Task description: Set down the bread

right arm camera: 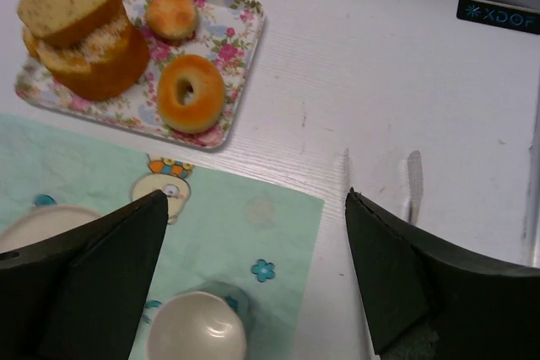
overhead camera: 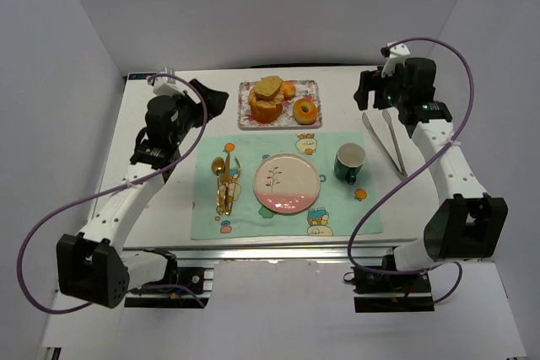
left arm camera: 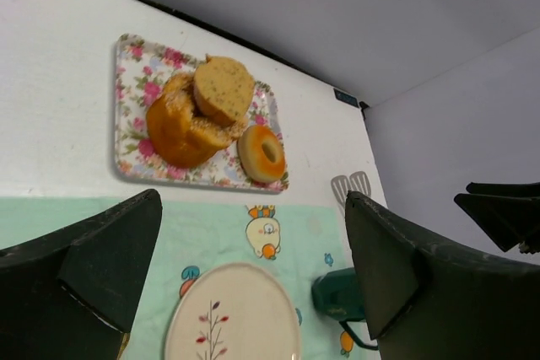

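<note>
Plainly you are not yet at the reach: left jaws and right jaws gape empty, so next reach for the bread [overhead camera: 268,94] on its tray [overhead camera: 278,127] at upper centre.

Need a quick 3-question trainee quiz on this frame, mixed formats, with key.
1. True or false: all the bread lies on the floral tray; the plate is bare.
2. Which lies right of the mug? A) tongs B) whisk C) ladle
3. Fill in: the left gripper and right gripper are both ___.
Key: 1 true; 2 A; 3 open.
</note>
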### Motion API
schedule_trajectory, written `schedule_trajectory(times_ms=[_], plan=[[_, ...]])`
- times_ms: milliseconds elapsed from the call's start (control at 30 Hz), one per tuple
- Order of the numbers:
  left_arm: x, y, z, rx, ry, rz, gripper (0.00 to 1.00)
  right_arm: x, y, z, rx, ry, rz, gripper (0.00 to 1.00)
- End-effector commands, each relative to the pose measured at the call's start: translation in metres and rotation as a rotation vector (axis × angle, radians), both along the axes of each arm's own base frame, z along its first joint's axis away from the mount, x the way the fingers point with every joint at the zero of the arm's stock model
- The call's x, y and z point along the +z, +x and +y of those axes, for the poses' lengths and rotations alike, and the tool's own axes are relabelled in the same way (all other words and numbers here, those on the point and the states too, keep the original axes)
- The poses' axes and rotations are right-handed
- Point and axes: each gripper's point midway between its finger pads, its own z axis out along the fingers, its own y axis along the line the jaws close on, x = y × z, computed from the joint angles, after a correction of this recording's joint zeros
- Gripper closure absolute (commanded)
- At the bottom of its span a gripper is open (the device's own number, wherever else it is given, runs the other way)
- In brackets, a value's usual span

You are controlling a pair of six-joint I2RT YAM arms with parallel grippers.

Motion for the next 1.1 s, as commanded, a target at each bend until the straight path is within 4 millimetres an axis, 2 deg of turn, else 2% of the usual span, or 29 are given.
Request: schedule_trajectory(times_ms=[0,67,133,167,200,267,300,333,367,400,433,467,500,533,567,633,700,733,767,833,933,1067], plan=[[-0.002,-0.016,0.015,0.055,0.004,-0.002,0.02,0.008,-0.017,-0.007,0.09,-0.117,-0.087,0.12],[-0.009,-0.021,0.024,0.094,0.018,0.009,0.02,-0.009,-0.028,-0.006,0.183,-0.177,-0.073,0.19],[-0.019,-0.025,0.025,0.089,0.027,0.03,0.08,-0.015,-0.037,-0.007,0.241,-0.154,-0.048,0.55],[-0.02,-0.026,0.024,0.081,0.028,0.031,0.15,-0.016,-0.038,-0.007,0.241,-0.14,-0.04,0.73],[-0.021,-0.026,0.024,0.076,0.029,0.031,0.46,-0.015,-0.039,-0.014,0.226,-0.114,-0.039,1.0],[-0.027,-0.027,0.023,0.073,0.034,0.045,0.98,-0.017,-0.04,-0.026,0.21,-0.091,-0.023,1.0],[-0.032,-0.027,0.023,0.073,0.039,0.058,1.0,-0.02,-0.04,-0.03,0.213,-0.077,-0.007,1.0],[-0.033,-0.03,0.017,0.035,0.037,0.058,1.0,-0.027,-0.043,-0.039,0.197,-0.058,0.031,0.94],[-0.036,-0.031,0.016,0.026,0.04,0.059,1.0,-0.033,-0.043,-0.045,0.184,-0.052,0.056,0.69],[-0.037,-0.031,0.016,0.018,0.049,0.059,1.0,-0.044,-0.04,-0.05,0.188,-0.037,0.097,0.13],[-0.04,-0.032,0.014,0.01,0.055,0.068,0.9,-0.058,-0.044,-0.058,0.187,-0.044,0.154,0.1],[-0.045,-0.033,0.015,0.005,0.068,0.078,0.74,-0.066,-0.043,-0.074,0.158,-0.046,0.188,0.11],[-0.054,-0.037,0.015,-0.002,0.077,0.112,0.56,-0.084,-0.04,-0.086,0.122,-0.055,0.244,0.11],[-0.058,-0.038,0.014,-0.009,0.08,0.122,0.36,-0.095,-0.041,-0.102,0.078,-0.064,0.278,0.11],[-0.062,-0.04,0.014,-0.01,0.082,0.131,0.31,-0.104,-0.042,-0.111,0.074,-0.099,0.297,0.11],[-0.07,-0.046,0.014,-0.016,0.077,0.142,0.26,-0.135,-0.045,-0.132,0.016,-0.172,0.372,0.17],[-0.077,-0.049,0.015,-0.011,0.071,0.153,0.23,-0.152,-0.043,-0.142,0.031,-0.247,0.373,0.21],[-0.078,-0.05,0.015,-0.01,0.068,0.155,0.23,-0.167,-0.05,-0.143,0.031,-0.263,0.396,0.21],[-0.08,-0.05,0.015,-0.012,0.069,0.16,0.22,-0.168,-0.042,-0.146,0.04,-0.291,0.355,0.2],[-0.083,-0.05,0.016,-0.008,0.074,0.168,0.22,-0.182,-0.044,-0.143,0.068,-0.298,0.366,0.17],[-0.088,-0.048,0.016,-0.002,0.077,0.181,0.22,-0.213,-0.041,-0.142,0.096,-0.286,0.432,0.16],[-0.091,-0.047,0.018,0.007,0.084,0.196,0.22,-0.227,-0.032,-0.153,0.051,-0.299,0.469,0.16]])
